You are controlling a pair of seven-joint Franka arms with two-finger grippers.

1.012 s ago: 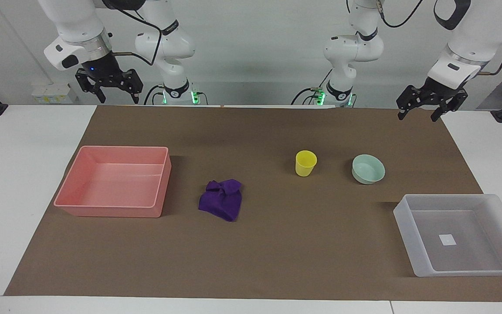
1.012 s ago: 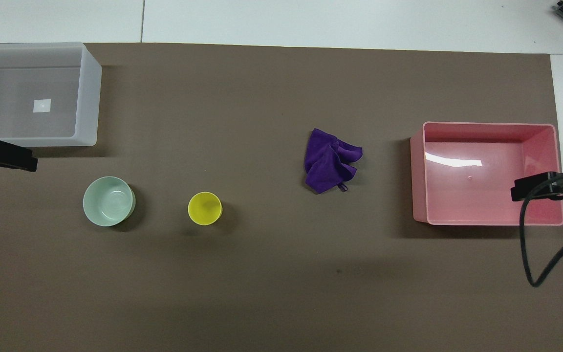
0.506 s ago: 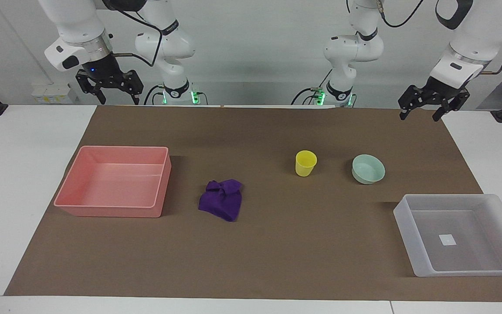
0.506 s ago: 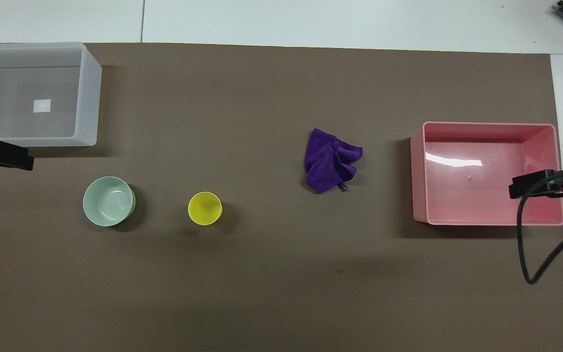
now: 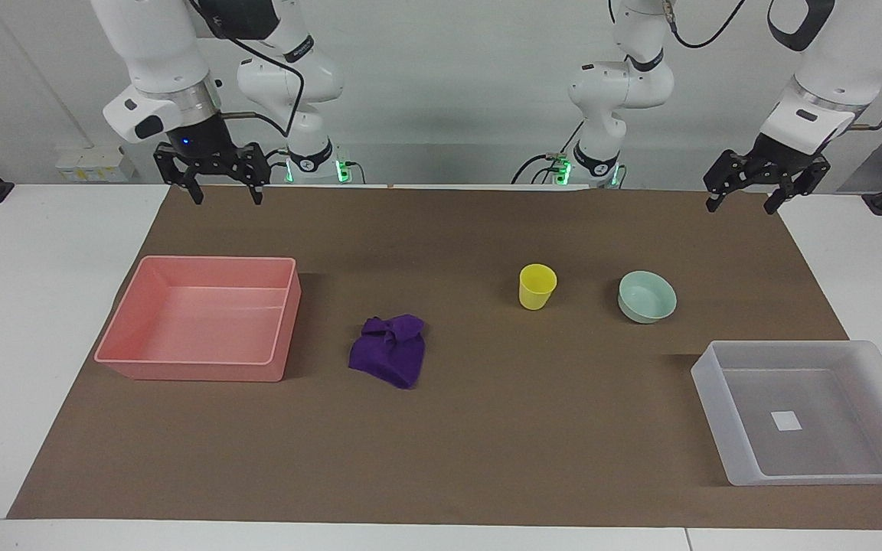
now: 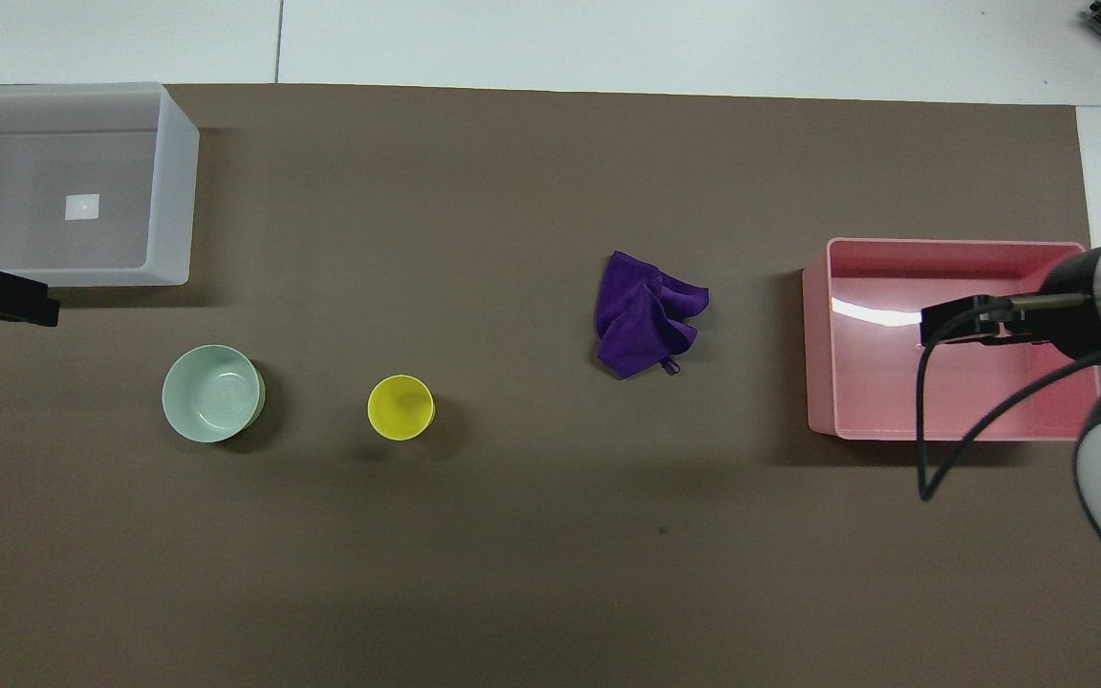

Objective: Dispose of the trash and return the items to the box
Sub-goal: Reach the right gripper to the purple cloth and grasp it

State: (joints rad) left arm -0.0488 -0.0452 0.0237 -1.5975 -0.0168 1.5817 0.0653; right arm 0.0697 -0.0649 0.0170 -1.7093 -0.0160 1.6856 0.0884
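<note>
Both fingers spread, raised well apart from the purple cloth (image 5: 388, 350).

— Right gripper (image 5: 220, 193): raised, fingers pointing straight down, spread apart, holding nothing. Wrist upright, cable looping off it.

— Left gripper (image 5: 743, 197)?

— Also raised, pointing straight down, fingers apart, nothing between them. Forearm angling up and outward. Both arms bent high at the elbow above their bases.

The right tool (image 5: 222, 193) has swung inward and lower, toward the pink tray (image 5: 142, 325).
</note>
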